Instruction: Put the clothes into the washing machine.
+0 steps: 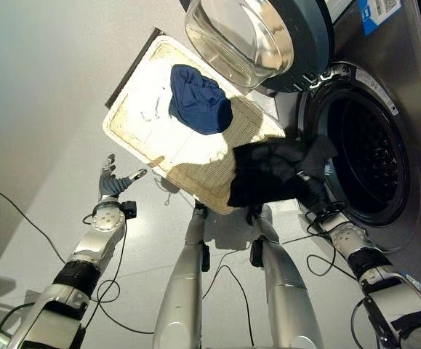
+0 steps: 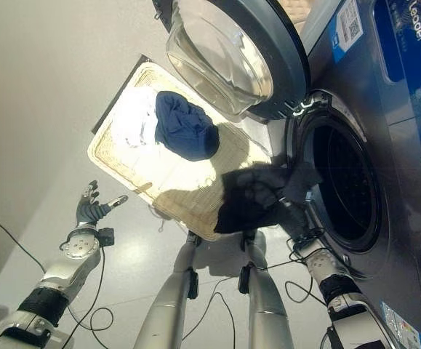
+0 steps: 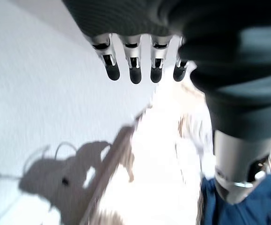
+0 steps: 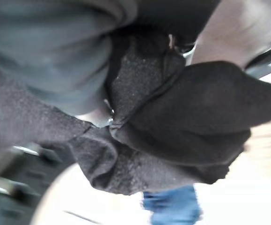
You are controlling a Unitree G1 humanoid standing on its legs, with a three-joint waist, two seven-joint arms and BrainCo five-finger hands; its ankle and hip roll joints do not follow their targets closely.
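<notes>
Right wrist view: fingers (hidden) in black garment (image 4: 182, 122).

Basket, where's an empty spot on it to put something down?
The basket is bare on the strip just below the blue cloth, towards the left hand. Its corner by the washer drum is crowded: the right hand holds the black cloth there.
</notes>
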